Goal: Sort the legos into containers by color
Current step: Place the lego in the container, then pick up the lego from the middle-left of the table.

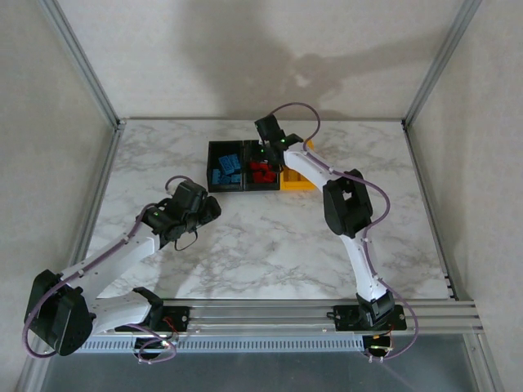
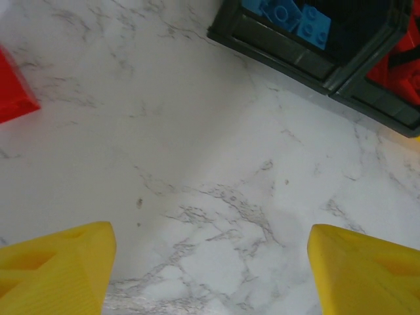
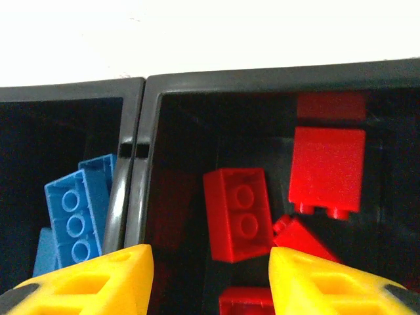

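**Both hands open: the left over bare marble, the right above the red bricks**

At the left of the white marbled tabletop (image 1: 270, 245), the left hand (image 1: 204, 211) hangs over bare surface, well apart from the row of bins. In its wrist view, its two yellow fingers (image 2: 59, 269) stand wide apart with nothing between them but marble. A red plastic piece (image 2: 13, 88) lies on the tabletop at the left edge of that view. It is cut off by the frame, so I cannot tell whether it is a brick.

Further right, three small open-top plastic bins stand touching side by side at the back of the tabletop. The left black rectangular bin (image 1: 226, 144) holds the blue studded plastic bricks (image 3: 75, 223), piled at angles. The middle black rectangular bin (image 3: 275, 79) holds the red studded plastic bricks (image 3: 237, 213). One lies hollow underside up and another stands on edge against the far wall.

The right hand (image 3: 210, 282) is poised directly over this middle bin, fingers spread and gripping nothing; the red bricks lie loose below the gap.

At the right end, the yellow rectangular bin (image 1: 294, 184) is partly covered by the right arm, and its contents cannot be made out.
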